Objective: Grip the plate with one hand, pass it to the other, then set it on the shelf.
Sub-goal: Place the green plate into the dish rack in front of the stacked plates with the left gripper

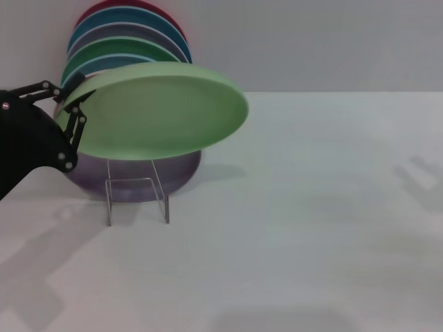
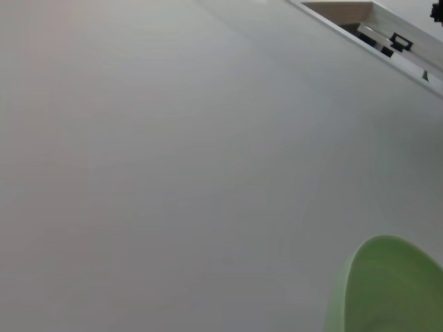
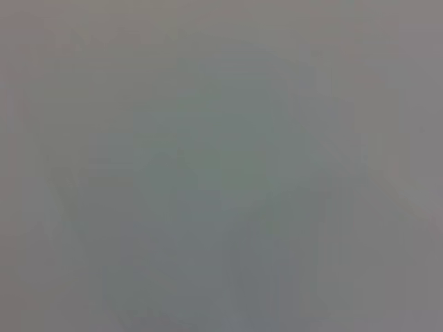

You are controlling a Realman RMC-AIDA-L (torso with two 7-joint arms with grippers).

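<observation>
One gripper is doing all the work at the moment: the left gripper, black and slim-fingered, reaches in from the left side and has its fingers clamped on the near-left rim of the pale green plate. It holds the plate in the air, tilted a little, just in front of the row of plates standing on edge against the back wall and right above the metal wire shelf, which stands on the white table. A lavender plate sits low behind the shelf's legs. From the left wrist view only a curved green edge of the plate shows, with bare tabletop beyond it. The right gripper's wrist view gives only a grey blur, but its fingers stand part open. To my eye the step is the handover, and it hasn't begun. Doing it well would mean carrying the plate out to the open middle of the table, clear of the rack and the standing row, keeping it level, and offering the free far rim to the right gripper before the left lets go.
</observation>
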